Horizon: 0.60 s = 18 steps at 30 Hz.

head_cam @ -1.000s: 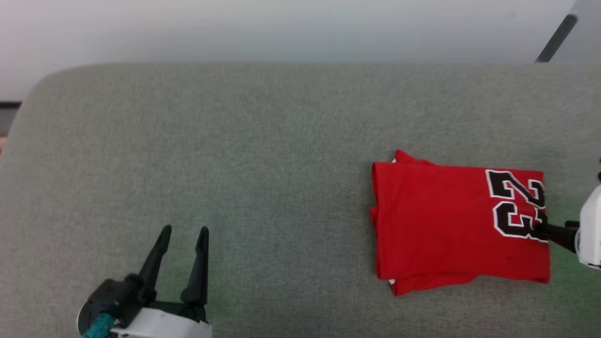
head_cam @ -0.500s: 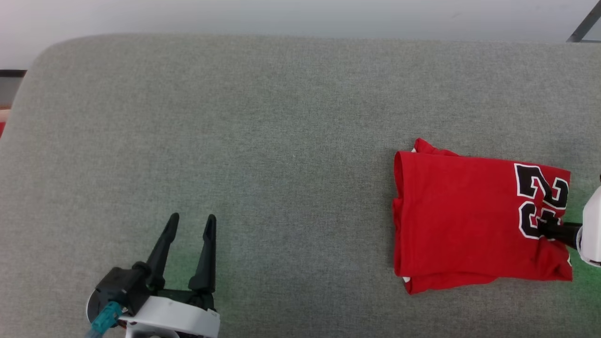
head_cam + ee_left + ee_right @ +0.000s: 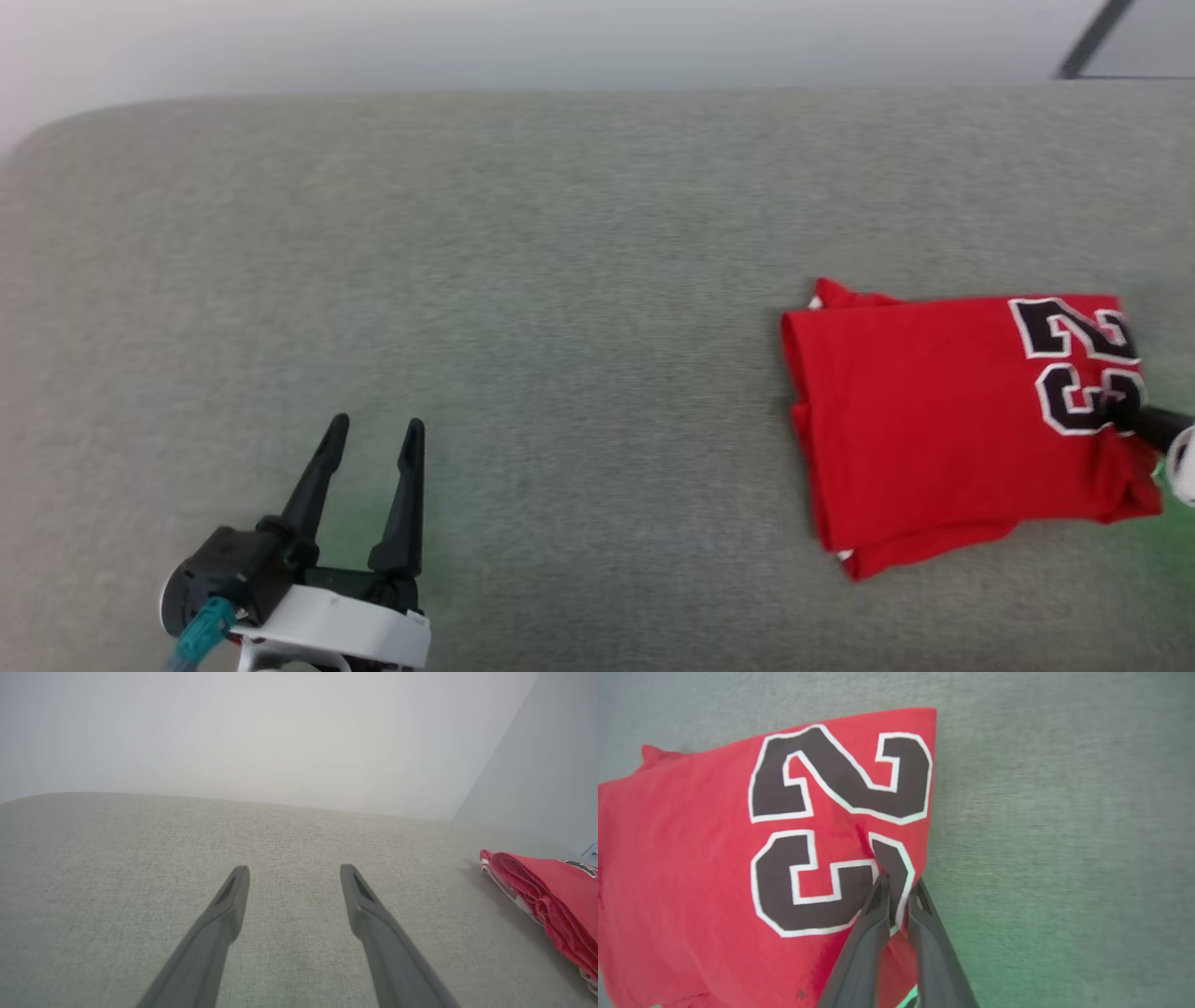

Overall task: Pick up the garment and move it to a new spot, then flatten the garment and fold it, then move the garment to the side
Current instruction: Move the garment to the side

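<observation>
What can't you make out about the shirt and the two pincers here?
- Head view: the right edge cuts off most of the right pincer.
- Right wrist view: its fingers hide how many layers of the garment they pinch; the left edge cuts the garment.
- Left wrist view: beyond the open left pincer, the right edge cuts the garment.
- Sleeves and neckline: folded under, only white slivers show.

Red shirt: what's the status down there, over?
Right gripper shut on the garment, at its edge by the number print. Left gripper open, idle over the grey cushion. Garment folded, lying flat. Nothing in the way.
</observation>
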Tool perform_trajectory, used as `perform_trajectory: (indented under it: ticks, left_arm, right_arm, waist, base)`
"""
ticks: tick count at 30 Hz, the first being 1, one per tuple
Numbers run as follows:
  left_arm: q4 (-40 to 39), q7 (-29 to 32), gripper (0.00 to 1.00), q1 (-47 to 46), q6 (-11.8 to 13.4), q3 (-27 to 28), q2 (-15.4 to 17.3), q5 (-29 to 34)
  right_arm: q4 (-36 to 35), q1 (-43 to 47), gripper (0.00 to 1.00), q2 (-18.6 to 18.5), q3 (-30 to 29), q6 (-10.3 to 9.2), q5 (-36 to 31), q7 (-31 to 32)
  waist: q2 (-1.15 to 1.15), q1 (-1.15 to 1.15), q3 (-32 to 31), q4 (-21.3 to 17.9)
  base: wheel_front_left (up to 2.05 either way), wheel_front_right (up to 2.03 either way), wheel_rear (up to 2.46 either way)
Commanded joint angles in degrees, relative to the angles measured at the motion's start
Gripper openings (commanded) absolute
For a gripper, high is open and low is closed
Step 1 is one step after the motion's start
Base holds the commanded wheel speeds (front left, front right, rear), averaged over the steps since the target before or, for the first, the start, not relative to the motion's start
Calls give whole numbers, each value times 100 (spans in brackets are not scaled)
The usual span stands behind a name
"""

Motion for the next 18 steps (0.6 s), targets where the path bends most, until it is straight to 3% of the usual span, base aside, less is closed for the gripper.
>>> perform_trajectory:
  ticks: [1, 9, 18]
  left_arm:
    - [-39, -20, 100, -64, -37, -3, 48, 67]
    - [-281, -20, 100, -248, -35, -54, 179, 152]
    - [-518, -3, 100, -508, -39, -211, 431, 251]
  right_arm:
    - [26, 30, 0, -85, -69, -8, 19, -137]
    - [377, -151, 0, -362, -501, -8, -59, -986]
    - [992, -666, 0, -563, -487, -7, -272, -1984]
  waist:
    - [0, 0, 17, -301]
    - [0, 0, 167, -953]
    - [0, 0, 462, -1479]
  base:
    - [0, 0, 0]
    - [0, 0, 0]
    - [0, 0, 0]
